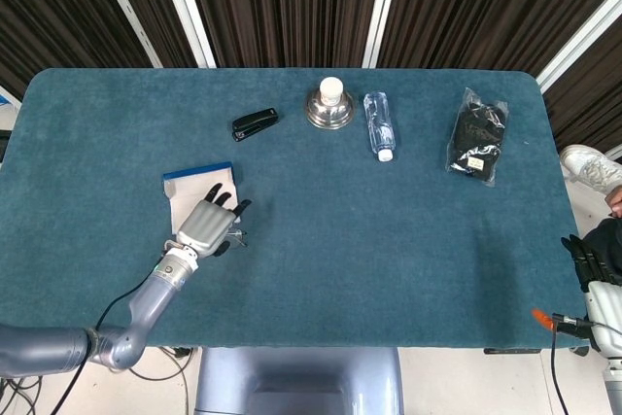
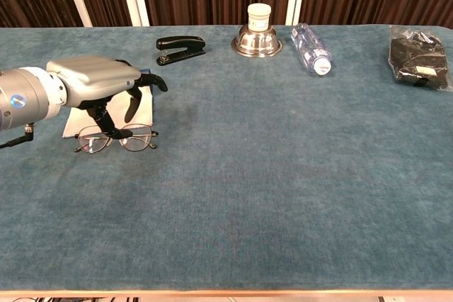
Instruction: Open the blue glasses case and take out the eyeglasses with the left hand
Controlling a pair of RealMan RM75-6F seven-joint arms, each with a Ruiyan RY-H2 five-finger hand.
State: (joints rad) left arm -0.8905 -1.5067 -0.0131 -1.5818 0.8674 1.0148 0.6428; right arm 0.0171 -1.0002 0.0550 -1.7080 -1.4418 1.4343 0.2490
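While the entries are running view by view, each line is giving one item.

Head view
- Left hand (image 1: pixel 206 225): hovering over the near edge of the case, fingers spread, gripping nothing that shows.
- Blue glasses case (image 1: pixel 197 191): lying open on the counter (image 1: pixel 389 240), pale lining facing up, blue lid edge showing at the far side.
- Right hand (image 1: pixel 593 264): hanging off the counter's right edge, too cropped to tell how its fingers are lying.

Chest view
- Left hand (image 2: pixel 95 83): poised just above the frames, fingers apart and drooping, thumb (image 2: pixel 106 119) reaching down close to the bridge; contact cannot be told.
- Eyeglasses (image 2: pixel 117 138): sitting on the counter just in front of the case (image 2: pixel 141 107), out of it, lenses facing the camera.
- Handling, as judged: appearing light, thin-wired and easily bent, lenses likely smearing or scratching; best pinched gently at the bridge or a temple, never across the lenses.
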